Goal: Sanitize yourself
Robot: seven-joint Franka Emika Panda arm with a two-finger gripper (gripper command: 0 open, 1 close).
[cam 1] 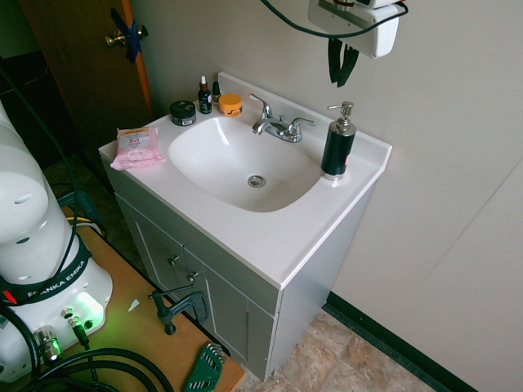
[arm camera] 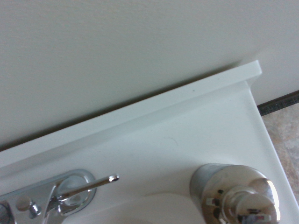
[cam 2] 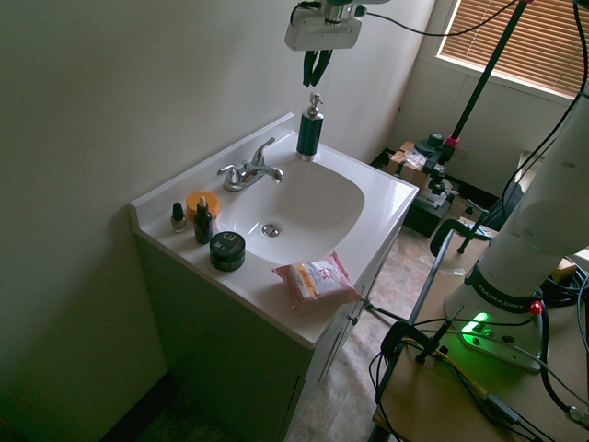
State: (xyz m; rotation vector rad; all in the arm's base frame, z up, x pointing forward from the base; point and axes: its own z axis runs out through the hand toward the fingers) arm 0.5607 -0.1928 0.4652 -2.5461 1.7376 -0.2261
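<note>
I am the white arm; my base (cam 1: 37, 237) stands on a wooden stand beside the vanity, and my wrist block (cam 1: 359, 23) hangs high near the wall. My gripper (cam 1: 341, 80) points straight down with its two black fingers drawn together, nothing between them. It hovers a short gap above the silver pump head of the black pump bottle (cam 1: 337, 147), which stands on the back right corner of the counter. The second exterior view shows my gripper (cam 2: 316, 83) directly over the pump bottle (cam 2: 308, 136). The wrist view looks down on the pump head (arm camera: 238, 196).
The white sink basin (cam 1: 214, 139) fills the vanity top, with a chrome faucet (cam 1: 278, 125) behind it. A black jar (cam 1: 182, 113), a dropper bottle (cam 1: 204, 96) and an orange jar (cam 1: 230, 104) stand at the back left. A pink wipes pack (cam 1: 136, 147) lies on the left edge. The wall is close behind.
</note>
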